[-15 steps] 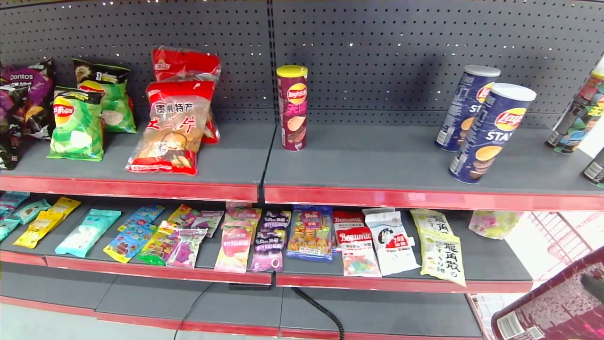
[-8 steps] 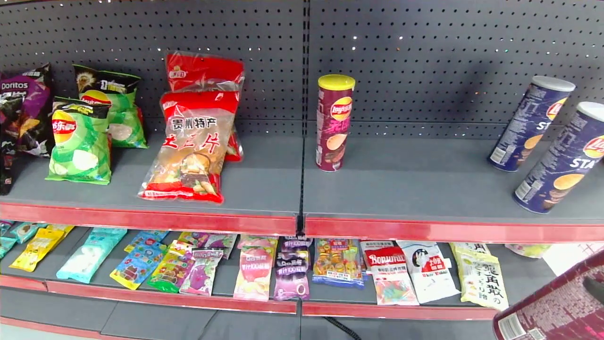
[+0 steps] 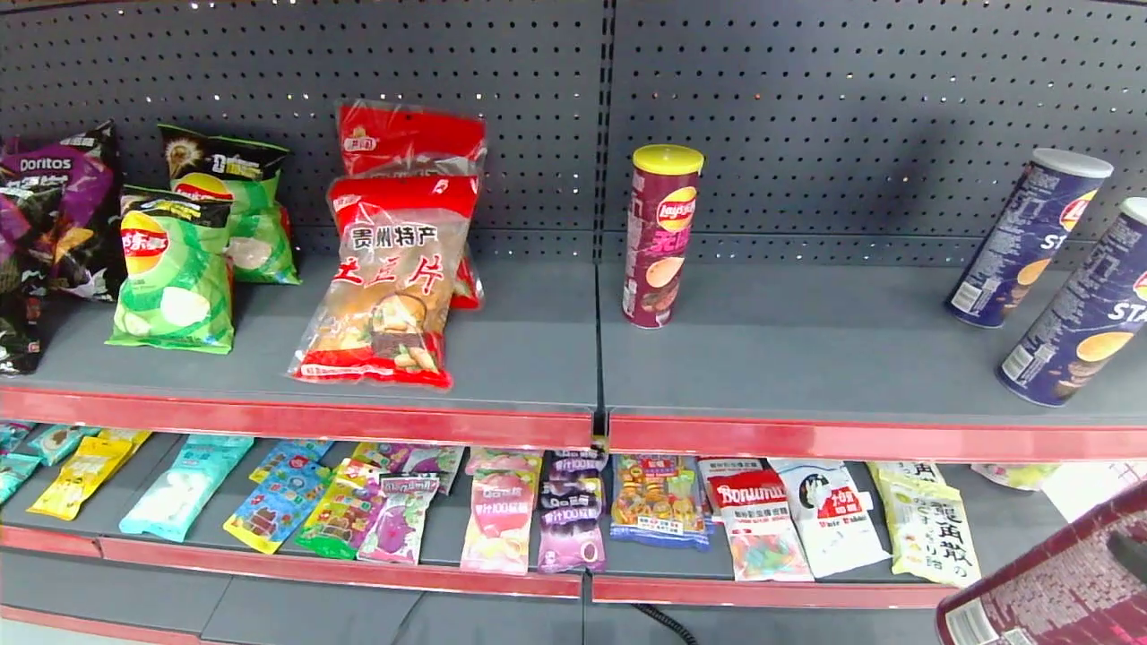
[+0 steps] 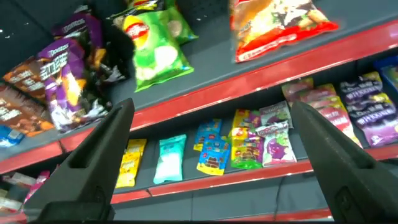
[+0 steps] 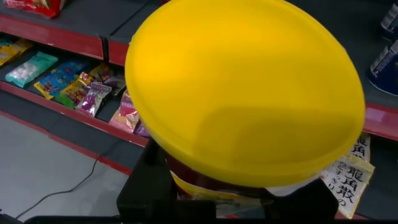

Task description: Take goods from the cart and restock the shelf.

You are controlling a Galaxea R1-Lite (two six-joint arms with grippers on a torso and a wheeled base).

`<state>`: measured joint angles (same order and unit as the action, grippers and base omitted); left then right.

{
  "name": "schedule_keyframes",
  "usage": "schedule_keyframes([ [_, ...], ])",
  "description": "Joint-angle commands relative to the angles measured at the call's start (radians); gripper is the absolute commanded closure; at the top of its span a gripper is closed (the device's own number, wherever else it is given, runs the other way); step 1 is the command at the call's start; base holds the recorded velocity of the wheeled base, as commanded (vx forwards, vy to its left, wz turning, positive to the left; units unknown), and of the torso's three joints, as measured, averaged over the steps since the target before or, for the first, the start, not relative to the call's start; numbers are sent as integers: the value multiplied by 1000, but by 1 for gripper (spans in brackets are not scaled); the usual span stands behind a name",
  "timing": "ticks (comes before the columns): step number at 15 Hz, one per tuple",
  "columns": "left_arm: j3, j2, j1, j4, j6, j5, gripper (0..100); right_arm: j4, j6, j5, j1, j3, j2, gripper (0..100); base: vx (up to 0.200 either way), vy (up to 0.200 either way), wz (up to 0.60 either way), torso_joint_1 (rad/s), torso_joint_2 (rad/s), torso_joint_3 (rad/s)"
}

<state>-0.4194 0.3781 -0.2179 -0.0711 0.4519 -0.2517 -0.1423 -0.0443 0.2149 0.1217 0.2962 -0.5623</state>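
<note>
Head view: maroon can [image 3: 1053, 582] tilted in the lower right corner; matching can [image 3: 661, 237] upright mid-frame on the top shelf [image 3: 762, 358]. Left wrist view: left gripper [image 4: 211, 112] spread wide, empty. Right wrist view: right gripper [image 5: 224, 202] clamped round the maroon can under its yellow lid [image 5: 249, 93]. Best levelled upright, then set just beside the matching can.

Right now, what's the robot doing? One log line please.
right gripper: holds yellow-lidded chip can | left gripper: open, empty | shelf: matching can standing
</note>
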Motion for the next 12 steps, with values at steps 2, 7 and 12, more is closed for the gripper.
schedule_keyframes([
  [2, 2, 1, 0, -1, 11, 0, 0, 0, 0, 0, 1, 0, -2, 100, 0, 0, 0, 0, 0, 0],
  [7, 5, 4, 0, -1, 16, 0, 0, 0, 0, 0, 1, -2, -2, 100, 120, 0, 0, 0, 2, 0],
  [12, 5, 7, -1, -1, 17, 9, 0, 0, 0, 1, 1, 0, -10, 100, 0, 0, 0, 0, 0, 0],
])
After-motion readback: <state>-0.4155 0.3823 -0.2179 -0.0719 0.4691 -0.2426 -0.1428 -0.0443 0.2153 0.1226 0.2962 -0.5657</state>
